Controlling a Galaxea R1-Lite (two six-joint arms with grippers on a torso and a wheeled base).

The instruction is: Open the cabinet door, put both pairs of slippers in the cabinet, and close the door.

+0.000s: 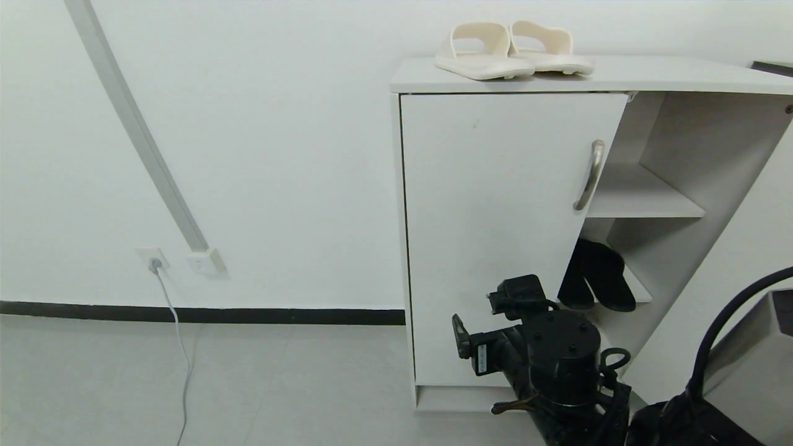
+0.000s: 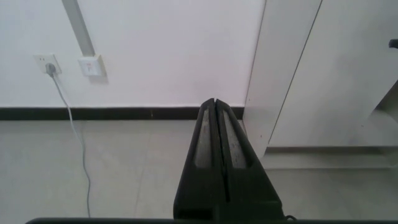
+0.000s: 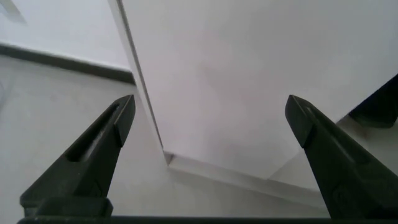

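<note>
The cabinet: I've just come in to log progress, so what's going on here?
A robot is stowing slippers. The cabinet's right door stands wide open, with the black slippers on a lower shelf inside. The beige slippers lie on the cabinet top. The right hand, open, faces the left door; the left hand is shut, holding nothing.

Bright, even light washes the wall (image 1: pixel 279 155) and cabinet door (image 1: pixel 495 235). Soft shade gathers inside the open cabinet (image 1: pixel 681 142), deepest around the black slippers (image 1: pixel 600 275). The wall conduit (image 1: pixel 133 124) bows near the left edge.
</note>
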